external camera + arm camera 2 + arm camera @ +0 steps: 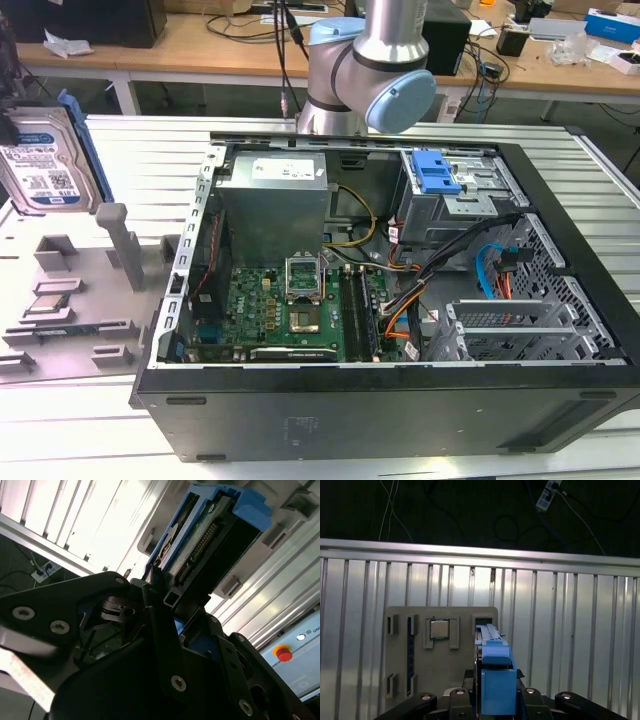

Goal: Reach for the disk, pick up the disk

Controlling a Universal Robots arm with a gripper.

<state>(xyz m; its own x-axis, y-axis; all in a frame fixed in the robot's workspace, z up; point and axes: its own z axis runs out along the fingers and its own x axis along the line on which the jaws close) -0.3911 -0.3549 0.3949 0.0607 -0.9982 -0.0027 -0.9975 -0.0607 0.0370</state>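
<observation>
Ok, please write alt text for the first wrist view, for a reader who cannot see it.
The disk, edge-on in its blue bracket, stands close to the camera with black parts of the tool on both sides of it. Behind it lies a gray fixture tray holding a square chip, on a ribbed metal table.

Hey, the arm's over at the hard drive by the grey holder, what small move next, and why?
Probably a short straight lift, once the grip is sure. The gripper straddles one end of the disk, which stands on edge over the grey holder; going sideways might catch it.
</observation>
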